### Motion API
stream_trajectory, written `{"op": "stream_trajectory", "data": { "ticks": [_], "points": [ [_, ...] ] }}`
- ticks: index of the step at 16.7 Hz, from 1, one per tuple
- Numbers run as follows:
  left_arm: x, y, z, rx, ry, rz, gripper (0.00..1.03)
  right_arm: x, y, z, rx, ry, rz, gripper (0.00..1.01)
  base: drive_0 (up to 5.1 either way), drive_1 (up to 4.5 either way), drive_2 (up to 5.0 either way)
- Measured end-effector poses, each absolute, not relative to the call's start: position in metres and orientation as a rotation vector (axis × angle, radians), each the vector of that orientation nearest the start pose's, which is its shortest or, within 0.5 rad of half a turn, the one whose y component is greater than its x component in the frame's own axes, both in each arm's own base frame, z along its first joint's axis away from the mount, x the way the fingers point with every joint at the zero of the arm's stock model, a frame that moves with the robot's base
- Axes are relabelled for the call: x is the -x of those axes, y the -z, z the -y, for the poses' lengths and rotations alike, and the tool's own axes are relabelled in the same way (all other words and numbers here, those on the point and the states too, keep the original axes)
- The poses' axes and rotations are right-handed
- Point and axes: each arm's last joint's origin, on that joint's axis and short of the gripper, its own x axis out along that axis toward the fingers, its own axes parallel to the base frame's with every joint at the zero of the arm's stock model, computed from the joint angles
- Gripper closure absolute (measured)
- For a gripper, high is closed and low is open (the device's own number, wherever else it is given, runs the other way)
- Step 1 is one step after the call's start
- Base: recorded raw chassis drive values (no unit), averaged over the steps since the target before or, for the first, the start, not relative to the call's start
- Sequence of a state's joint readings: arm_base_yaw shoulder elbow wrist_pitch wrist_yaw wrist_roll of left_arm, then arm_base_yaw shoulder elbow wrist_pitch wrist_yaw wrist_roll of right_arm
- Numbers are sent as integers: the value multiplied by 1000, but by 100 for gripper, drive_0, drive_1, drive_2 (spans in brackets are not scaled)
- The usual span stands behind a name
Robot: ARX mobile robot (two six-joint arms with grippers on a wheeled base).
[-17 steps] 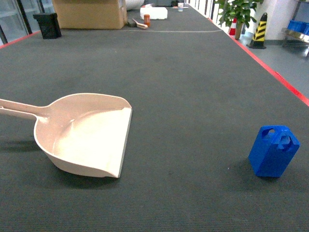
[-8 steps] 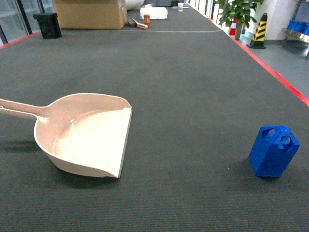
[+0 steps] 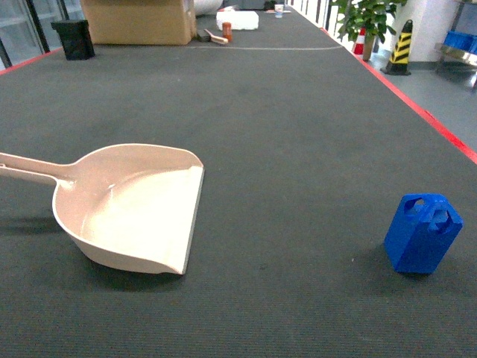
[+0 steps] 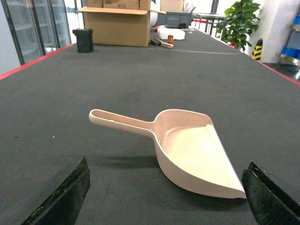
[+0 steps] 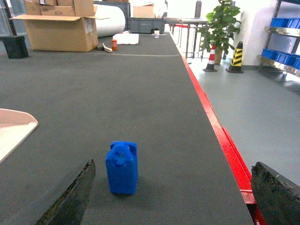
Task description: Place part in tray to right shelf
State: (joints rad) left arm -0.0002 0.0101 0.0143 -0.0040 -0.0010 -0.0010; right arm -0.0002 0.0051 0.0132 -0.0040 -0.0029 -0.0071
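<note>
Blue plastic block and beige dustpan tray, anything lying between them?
Nothing: in the head view only bare dark matting separates the small blue plastic block from the beige dustpan-shaped tray.

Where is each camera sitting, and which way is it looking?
Head: high on the robot, slanting down at the tray and the part; no robot body shows.
Left wrist: low, looking forward at the tray; dark jaws at both bottom corners.
Right wrist: low, facing the part; jaws likewise. It shares the part with the head view.
</note>
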Motion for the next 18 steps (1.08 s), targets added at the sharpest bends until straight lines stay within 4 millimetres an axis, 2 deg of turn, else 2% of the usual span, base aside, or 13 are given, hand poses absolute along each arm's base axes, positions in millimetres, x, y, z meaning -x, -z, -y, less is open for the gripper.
{"op": "stream_trajectory", "data": {
  "ticks": [18],
  "points": [
    [-97, -167, 0, 1, -1, 0, 5, -97, -167, 0, 7, -3, 4, 3, 0, 0, 0]
  ]
}}
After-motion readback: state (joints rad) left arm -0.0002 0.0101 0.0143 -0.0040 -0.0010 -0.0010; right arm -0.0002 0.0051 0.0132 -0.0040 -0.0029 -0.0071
